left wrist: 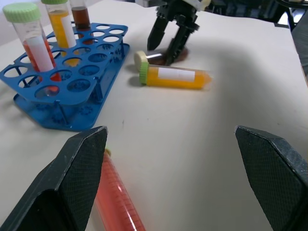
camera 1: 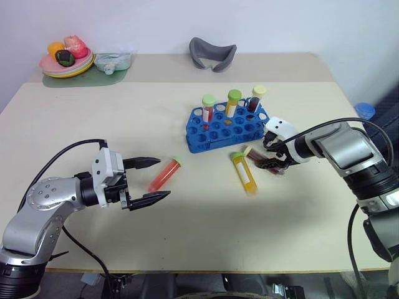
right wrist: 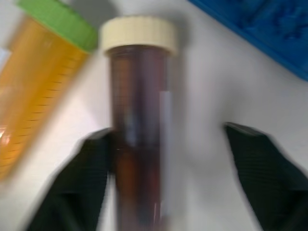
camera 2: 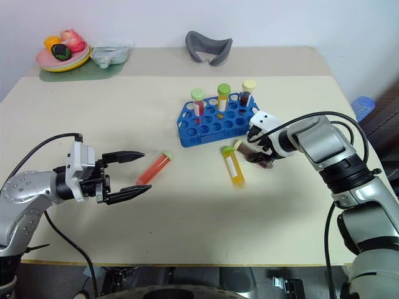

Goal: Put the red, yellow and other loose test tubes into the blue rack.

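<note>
The blue rack (camera 1: 215,134) stands mid-table with three capped tubes upright in its back row. Three loose test tubes lie on the table. The red one (camera 1: 164,174) lies below and ahead of my open left gripper (camera 1: 164,177). The yellow one (camera 1: 244,172) lies right of it, in front of the rack. Beside the yellow one is the dark brown one (right wrist: 139,120) with a pale yellow cap. My right gripper (camera 1: 272,163) points down over it, fingers astride the tube. One finger (right wrist: 91,168) touches the tube; the other stands apart from it.
A plate of toy food (camera 1: 65,62) and a pale green container (camera 1: 112,61) sit on a green mat at the back left. A grey curved object (camera 1: 212,54) lies at the back centre. A blue object (camera 1: 365,110) shows beyond the table's right edge.
</note>
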You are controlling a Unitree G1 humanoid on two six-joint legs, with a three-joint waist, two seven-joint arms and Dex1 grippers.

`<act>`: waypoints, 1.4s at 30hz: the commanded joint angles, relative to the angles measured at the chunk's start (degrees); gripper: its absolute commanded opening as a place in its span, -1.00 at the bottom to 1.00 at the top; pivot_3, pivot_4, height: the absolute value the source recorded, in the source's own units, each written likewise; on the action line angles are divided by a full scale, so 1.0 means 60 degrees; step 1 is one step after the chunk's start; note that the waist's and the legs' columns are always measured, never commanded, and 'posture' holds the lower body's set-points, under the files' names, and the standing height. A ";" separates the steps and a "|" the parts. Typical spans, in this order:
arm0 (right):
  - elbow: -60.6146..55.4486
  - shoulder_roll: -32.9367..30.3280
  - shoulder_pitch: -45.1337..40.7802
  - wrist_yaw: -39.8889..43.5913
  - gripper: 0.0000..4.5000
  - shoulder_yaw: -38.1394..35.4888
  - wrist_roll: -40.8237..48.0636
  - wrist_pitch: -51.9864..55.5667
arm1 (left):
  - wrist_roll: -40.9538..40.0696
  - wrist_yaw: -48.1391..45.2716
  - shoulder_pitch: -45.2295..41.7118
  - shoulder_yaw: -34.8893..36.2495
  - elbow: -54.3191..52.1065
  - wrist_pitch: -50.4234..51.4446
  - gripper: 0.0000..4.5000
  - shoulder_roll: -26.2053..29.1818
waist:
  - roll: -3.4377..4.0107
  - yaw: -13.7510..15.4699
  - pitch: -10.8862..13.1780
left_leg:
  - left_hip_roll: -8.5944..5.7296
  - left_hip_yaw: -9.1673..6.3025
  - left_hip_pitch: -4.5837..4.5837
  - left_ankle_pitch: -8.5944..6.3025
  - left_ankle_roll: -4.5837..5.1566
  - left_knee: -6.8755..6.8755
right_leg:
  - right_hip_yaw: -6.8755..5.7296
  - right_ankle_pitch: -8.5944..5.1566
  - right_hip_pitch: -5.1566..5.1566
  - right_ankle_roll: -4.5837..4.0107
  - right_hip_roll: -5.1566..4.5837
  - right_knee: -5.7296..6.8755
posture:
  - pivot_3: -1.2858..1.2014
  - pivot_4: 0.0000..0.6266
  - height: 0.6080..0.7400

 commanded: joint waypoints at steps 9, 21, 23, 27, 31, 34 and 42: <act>-0.1128 -0.0002 0.0986 0.0008 -0.02 -0.0287 0.0057 0.0664 | -0.0111 -0.0035 -0.0151 0.0139 -0.0105 -0.0115 0.95 0.0061 | -0.0001 0.0007 -0.0001 | 0.0000 -0.0001 0.0000 -0.0001 0.0003 -0.0007 | -0.0002 0.0000 -0.0001 0.0000 0.0000 -0.0001 | 0.03 -0.52 1.00; -0.1558 0.0151 0.1363 -0.0195 -0.64 -0.0788 0.0146 0.0702 | -0.0067 -0.0047 -0.0334 -0.0004 0.0011 -0.0136 0.95 -0.0026 | -0.0001 0.0004 -0.0001 | 0.0000 -0.0001 0.0000 -0.0001 0.0003 -0.0005 | -0.0001 0.0000 0.0001 0.0000 0.0000 0.0000 | 0.03 -0.52 1.00; -0.1957 0.0152 0.1583 -0.0179 -0.64 -0.1332 0.0457 0.0769 | -0.0063 -0.0038 -0.0330 0.0014 0.0016 -0.0137 0.95 -0.0021 | -0.0001 0.0007 -0.0001 | 0.0000 -0.0001 0.0000 -0.0002 0.0003 -0.0005 | -0.0001 0.0000 0.0000 0.0000 0.0000 0.0000 | 0.03 -0.52 1.00; -0.2999 0.0789 0.1893 -0.0136 -0.64 -0.3909 0.1997 0.0862 | -0.0075 0.0050 -0.0250 0.0084 -0.0010 -0.0108 0.95 -0.0036 | 0.0002 0.0012 0.0004 | 0.0000 -0.0001 -0.0009 -0.0002 0.0004 -0.0011 | -0.0001 -0.0001 -0.0008 0.0000 0.0000 -0.0002 | 0.03 -0.52 1.00; -0.3366 0.2182 0.2113 -0.0870 -0.64 -0.6238 0.3127 -0.0425 | -0.0082 0.0188 -0.0135 0.0102 -0.0037 -0.0103 0.95 -0.0123 | 0.0016 -0.0018 0.0013 | 0.0000 0.0000 -0.0007 -0.0002 0.0004 -0.0009 | 0.0002 0.0000 -0.0013 0.0001 0.0003 0.0011 | 0.03 -0.52 1.00; -0.3060 0.3330 0.2058 -0.1651 -0.64 -0.7224 0.3421 -0.2099 | 0.0015 0.0446 -0.0195 0.0045 0.0113 -0.0161 0.95 -0.0360 | 0.0012 0.0007 0.0010 | 0.0000 -0.0001 -0.0008 -0.0002 0.0004 -0.0005 | -0.0001 0.0000 -0.0006 0.0001 0.0001 0.0007 | 0.03 -0.52 1.00; -0.0877 0.5701 0.1583 -0.2774 -0.64 -0.8044 0.3565 -0.6831 | 0.0222 0.1114 -0.0550 -0.0200 0.0301 -0.0205 0.95 -0.1082 | 0.0017 -0.0020 0.0011 | 0.0000 0.0000 -0.0006 -0.0001 0.0002 -0.0007 | 0.0001 0.0001 -0.0012 0.0001 0.0001 0.0017 | 0.03 -0.52 1.00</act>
